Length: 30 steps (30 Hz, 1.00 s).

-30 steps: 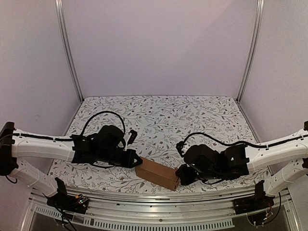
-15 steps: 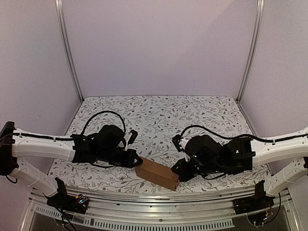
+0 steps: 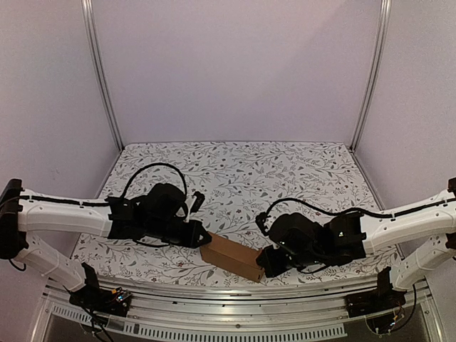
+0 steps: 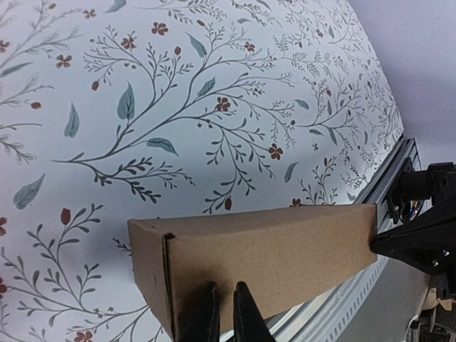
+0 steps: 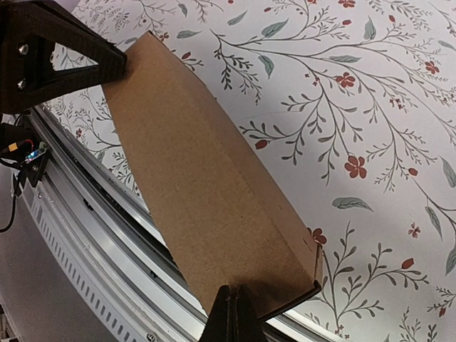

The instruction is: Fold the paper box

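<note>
The paper box [image 3: 233,257] lies near the floral table's [image 3: 235,171] front rail [image 3: 235,293], long axis slanting far-left to near-right; left gripper [image 3: 205,241], jaws nearly closed, and right gripper [image 3: 262,264], jaws closed, touch its 2 ends.

Brown paper box [image 4: 271,249] lay across floral tablecloth [image 4: 214,107]. left gripper [image 4: 226,317] fingers pinched nearly together on it at 9 o'clock. right gripper [image 4: 383,244] tip touched its 3 o'clock end.

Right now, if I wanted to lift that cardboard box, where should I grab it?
Probably mid-length across the paper box, pinching its two long sides from above: it lies flat, is narrow that way, and the left gripper and right gripper crowd both ends.
</note>
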Motion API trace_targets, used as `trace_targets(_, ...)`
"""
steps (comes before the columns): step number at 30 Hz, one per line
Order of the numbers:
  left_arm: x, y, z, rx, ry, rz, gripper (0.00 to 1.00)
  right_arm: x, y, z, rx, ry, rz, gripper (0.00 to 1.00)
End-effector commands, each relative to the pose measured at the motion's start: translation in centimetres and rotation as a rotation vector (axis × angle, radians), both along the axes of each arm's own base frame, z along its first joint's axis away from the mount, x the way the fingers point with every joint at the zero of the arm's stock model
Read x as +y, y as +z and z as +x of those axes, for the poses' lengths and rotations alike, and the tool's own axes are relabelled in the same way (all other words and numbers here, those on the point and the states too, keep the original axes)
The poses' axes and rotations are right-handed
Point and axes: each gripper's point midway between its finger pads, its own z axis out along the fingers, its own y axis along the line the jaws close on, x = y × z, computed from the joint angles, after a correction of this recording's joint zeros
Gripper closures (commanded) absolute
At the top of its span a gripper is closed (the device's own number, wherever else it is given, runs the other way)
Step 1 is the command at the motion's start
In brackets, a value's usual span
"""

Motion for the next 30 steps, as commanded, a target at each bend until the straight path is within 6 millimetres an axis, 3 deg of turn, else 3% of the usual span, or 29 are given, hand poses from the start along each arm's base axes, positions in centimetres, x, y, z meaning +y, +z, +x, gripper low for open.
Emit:
trace_targets(1,2.3,-2.2,-1.3,0.074,-0.027,0.157,0.89,-0.1,1.1,0.5,-0.040,0.017,-0.039,1.00)
trace_targets(8,2.1,4.2,0.8,-0.069,-0.011,0.124,0.68,1.4,5.0,0.9,-0.107,0.075,0.021,1.00)
trace_targets(15,2.1,8.5,3.1,-0.169,0.027,0.119,0.57,3.4,6.3,-1.7,-0.115,0.203,0.090,1.00)
trace_targets(18,3.0,8.2,4.9,-0.169,0.078,0.149,0.52,5.2,5.3,-3.7,-0.087,0.282,0.095,1.00)
trace_targets(23,2.6,7.2,6.8,-0.120,0.096,0.107,0.52,6.9,0.8,-6.7,-0.063,0.400,-0.030,1.00)
trace_targets(26,1.6,5.6,7.2,-0.074,0.064,0.106,0.64,6.8,-2.2,-7.2,-0.045,0.419,-0.125,1.00)
trace_targets(30,0.4,2.9,7.3,0.002,0.029,0.110,0.78,5.7,-4.5,-6.0,-0.069,0.358,-0.225,1.00)
